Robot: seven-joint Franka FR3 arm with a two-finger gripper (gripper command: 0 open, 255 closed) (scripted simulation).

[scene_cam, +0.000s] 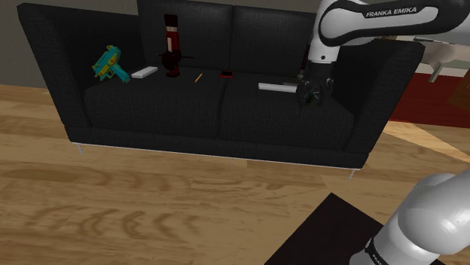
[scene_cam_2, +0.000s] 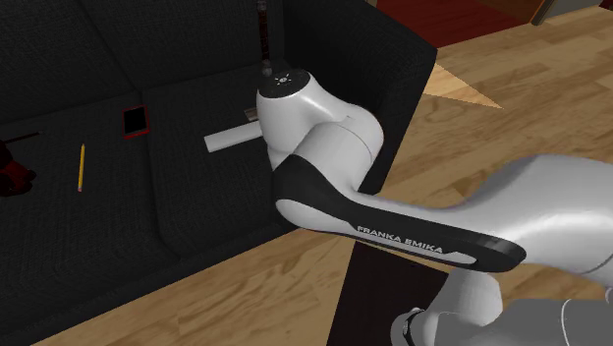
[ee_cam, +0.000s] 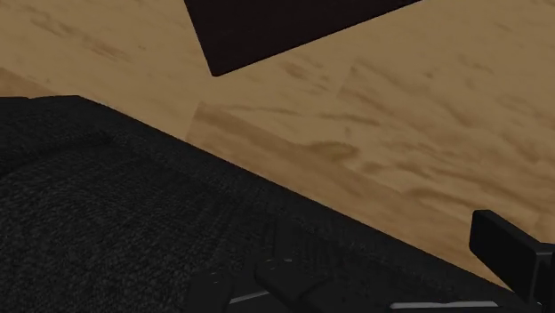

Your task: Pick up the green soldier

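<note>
A small upright figure is drawn dark red and black. This figure stands on the left seat cushion of a black sofa (scene_cam: 151,109), close to the backrest. A part of it also shows at the second exterior view's left edge (scene_cam_2: 12,169). My black gripper (scene_cam: 308,93) hangs over the right seat cushion, far to the shoulder view's right of this figure and beside a white bar (scene_cam: 277,87). The wrist view looks down past the sofa's front edge (ee_cam: 133,204) onto wooden floor (ee_cam: 400,116). Nothing is held.
On the sofa seat lie a teal and yellow toy gun (scene_cam: 110,64), a flat white box (scene_cam: 143,73), a yellow pencil (scene_cam: 199,77) and a small red and black item (scene_cam: 224,75). Wooden floor (scene_cam: 151,203) lies in front, with the black stand (scene_cam: 324,233) at lower right.
</note>
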